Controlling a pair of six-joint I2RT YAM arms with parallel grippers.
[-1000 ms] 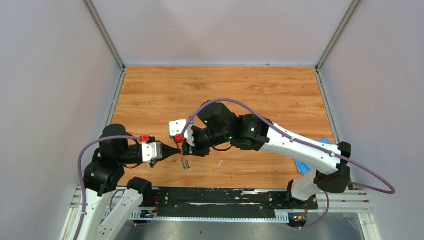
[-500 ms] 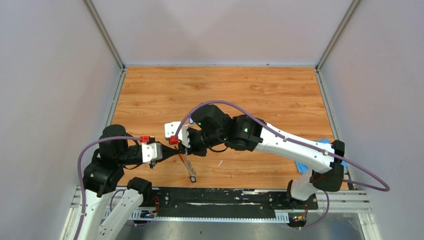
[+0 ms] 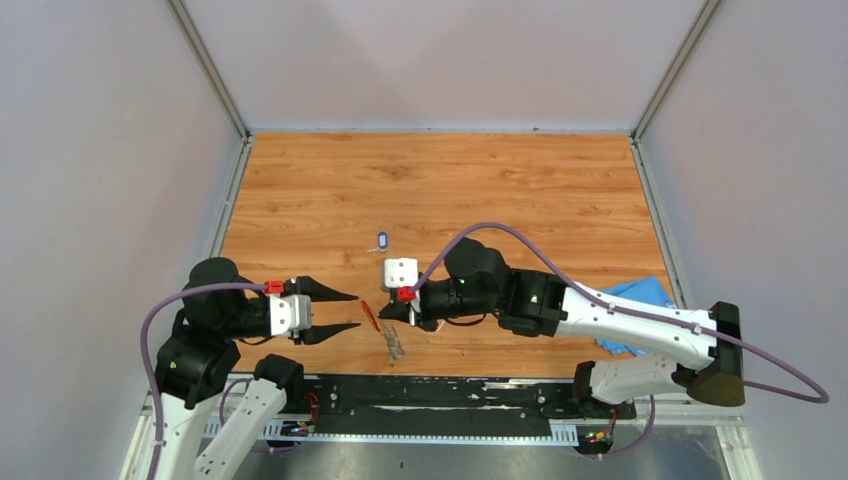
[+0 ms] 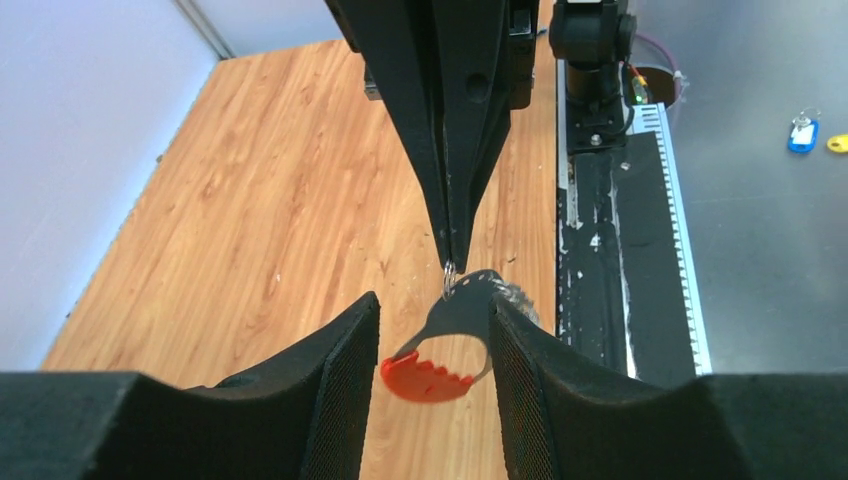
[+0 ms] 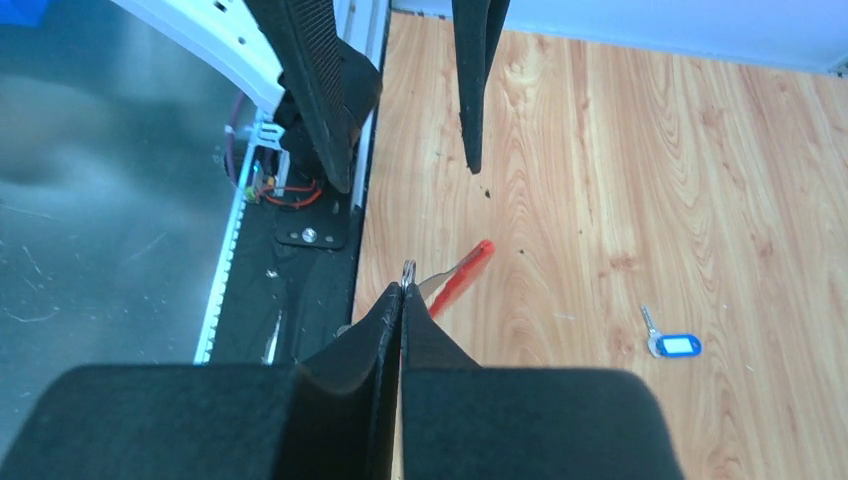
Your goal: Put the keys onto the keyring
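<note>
The keyring hangs in the air well above the surface, between the two arms. Its thin red curved part points toward the left arm, and its fan of grey metal pieces trails toward the front rail. In the left wrist view the red part shows low in the frame, with a grey metal strip curving up from it to a small silvery loop.

The right end effector is closed. Both wrist views show its two black fingers pressed together, with that small loop pinched at their tips. It therefore grips the keyring by its metal end. The rest of the keyring hangs well above the wood.

The left end effector stands open, its fingers apart and pointing at the keyring from the left. In its own camera the red part lies in the gap between the fingers and appears to touch neither.

The blue-and-white key lies flat on the surface, farther from the arm bases than the keyring and apart from both end effectors. In the right wrist view it appears to the right of the red part.

A blue cloth lies at the right edge of the surface, partly under the right arm.
</note>
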